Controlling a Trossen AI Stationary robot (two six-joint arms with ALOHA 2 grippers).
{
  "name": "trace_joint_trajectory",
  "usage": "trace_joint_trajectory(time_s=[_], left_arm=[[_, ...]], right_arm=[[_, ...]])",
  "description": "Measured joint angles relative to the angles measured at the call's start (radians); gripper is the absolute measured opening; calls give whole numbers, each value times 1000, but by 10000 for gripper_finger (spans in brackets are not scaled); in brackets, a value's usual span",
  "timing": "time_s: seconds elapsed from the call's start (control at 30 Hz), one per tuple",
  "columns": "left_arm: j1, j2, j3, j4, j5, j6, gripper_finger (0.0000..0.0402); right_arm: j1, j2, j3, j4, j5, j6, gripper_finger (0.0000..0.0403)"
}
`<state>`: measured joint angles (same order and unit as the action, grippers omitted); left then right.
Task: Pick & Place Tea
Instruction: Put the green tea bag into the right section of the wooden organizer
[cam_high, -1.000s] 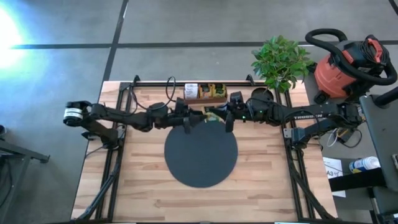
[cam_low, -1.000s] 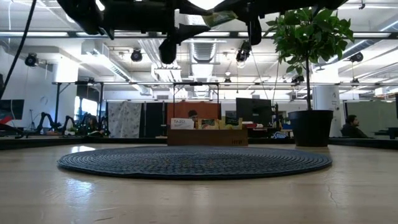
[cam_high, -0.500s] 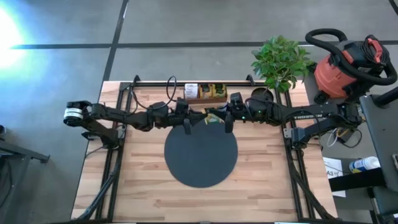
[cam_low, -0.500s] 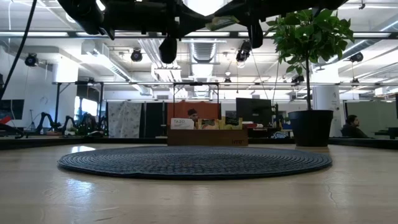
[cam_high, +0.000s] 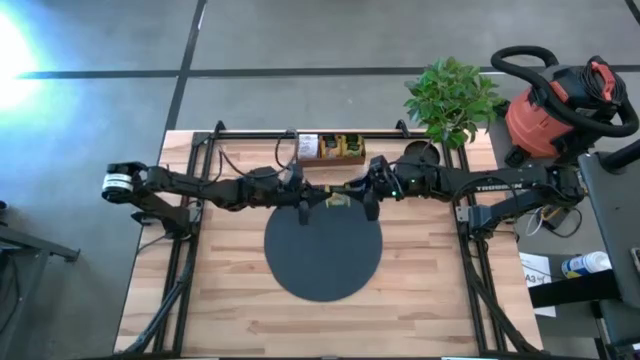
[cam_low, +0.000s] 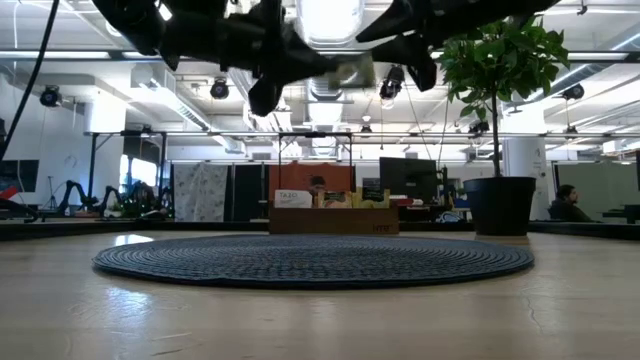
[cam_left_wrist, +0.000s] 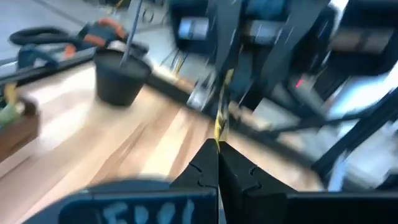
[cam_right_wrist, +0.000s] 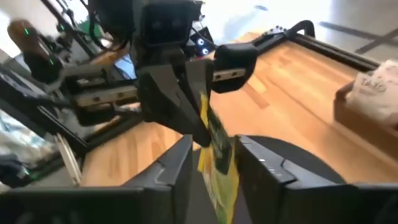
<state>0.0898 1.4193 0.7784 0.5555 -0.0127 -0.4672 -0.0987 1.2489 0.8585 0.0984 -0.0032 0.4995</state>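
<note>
- The two arms are meeting in mid-air at the centre of the high view, just above the upper edge of the black disc (cam_high: 323, 250), and a handover of one packet (cam_right_wrist: 217, 158) looks to be under way.
- The left gripper (cam_left_wrist: 218, 144) is pressing its fingers together on the yellow packet's thin edge; its wrist view is showing the packet edge-on, rising straight out of the closed tips.
- The right gripper (cam_right_wrist: 214, 155) is standing with its fingers parted on either side of the same packet; whether they are touching it cannot be told, so the release is judged as in progress, not finished.
- In the low view the packet (cam_low: 352, 72) is hanging high in the frame between both grippers, well clear of the counter (cam_high: 240, 320).
- The tray (cam_high: 330, 149) at the upper middle of the high view is holding more packets, so most of the tea seems not yet moved.
- The disc is showing nothing lying on it in the high and low views, so no placement appears done.
- What is left, by this reading: letting go with the right, taking the packet back from the left with the right in mid-air, then repeating for the rest.
</note>
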Motion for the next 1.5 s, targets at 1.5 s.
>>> trace_joint_trajectory(time_s=[1.5], left_arm=[[16, 5, 68, -268, 28, 428, 0]], right_arm=[[-40, 584, 1000, -1225, -102, -586, 80]])
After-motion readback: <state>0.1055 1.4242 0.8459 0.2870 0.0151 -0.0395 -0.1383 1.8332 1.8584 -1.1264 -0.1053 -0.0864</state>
